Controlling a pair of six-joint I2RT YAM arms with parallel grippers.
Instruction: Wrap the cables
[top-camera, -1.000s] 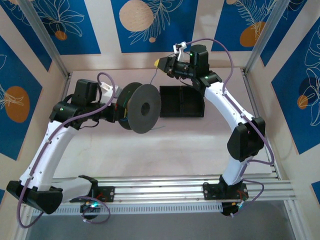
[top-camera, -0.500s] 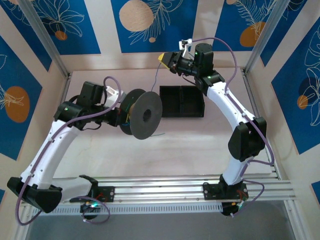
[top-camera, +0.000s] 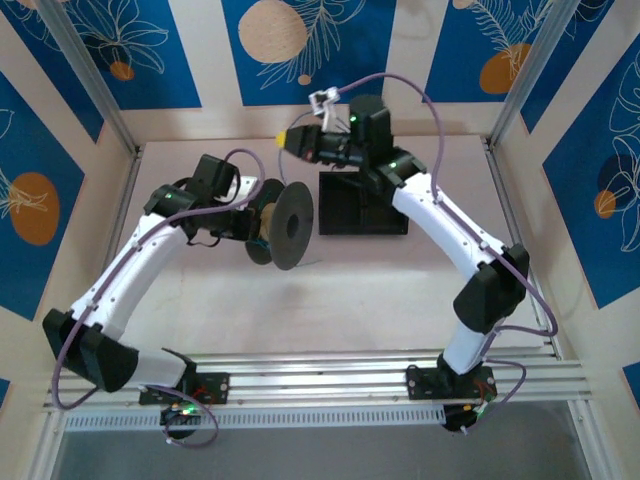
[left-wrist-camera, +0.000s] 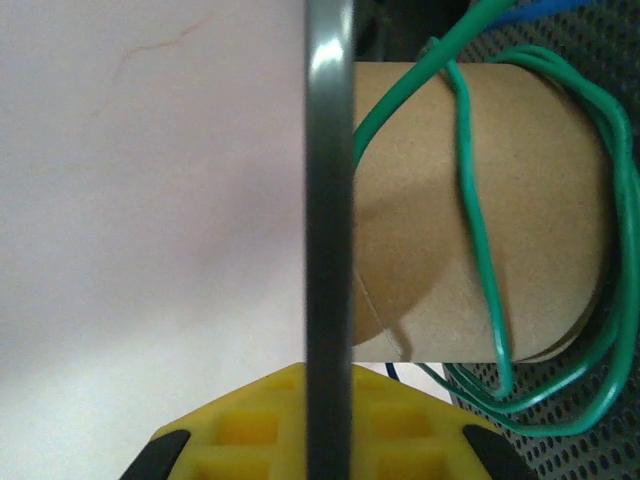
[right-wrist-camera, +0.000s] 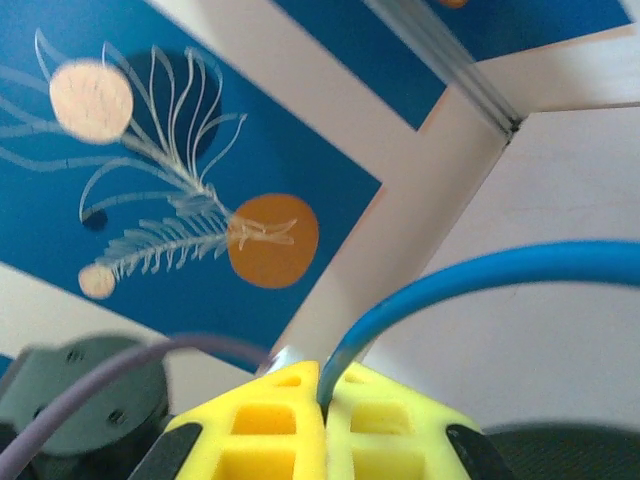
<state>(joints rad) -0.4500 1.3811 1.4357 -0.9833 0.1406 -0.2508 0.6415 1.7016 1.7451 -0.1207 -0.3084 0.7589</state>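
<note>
At the near edge the rail (top-camera: 320, 380) carries both bases. Beyond it the table (top-camera: 330, 310) lies bare up to the spool (top-camera: 290, 226), the widest free stretch for moving.

The left gripper (top-camera: 246, 222) is clamped on the spool. In the left wrist view its yellow fingers (left-wrist-camera: 240, 435) sit on either side of the black flange (left-wrist-camera: 330, 200). The green cable (left-wrist-camera: 483, 270) loops loosely round the cardboard core (left-wrist-camera: 420, 200), and some turns sag below it. Against a second ago, the left gripper is lower over the table. The spool shows more edge-on, a little closer to the middle.

Just right of the spool lies the tray (top-camera: 345, 215), a narrow gap between them. The right arm now crosses above the tray's far right corner.

Farther back, the right gripper (top-camera: 290, 141) has swung left since a second ago. It was above the tray's left end and now hangs behind the spool, close to the back wall (top-camera: 300, 40), with little room behind it. In its wrist view the yellow fingers (right-wrist-camera: 260, 420) are pressed together on the blue cable (right-wrist-camera: 480, 270), which arches up and off to the right. A lilac cable (right-wrist-camera: 100, 385) runs across the lower left.

The side walls stand well clear of both arms.
</note>
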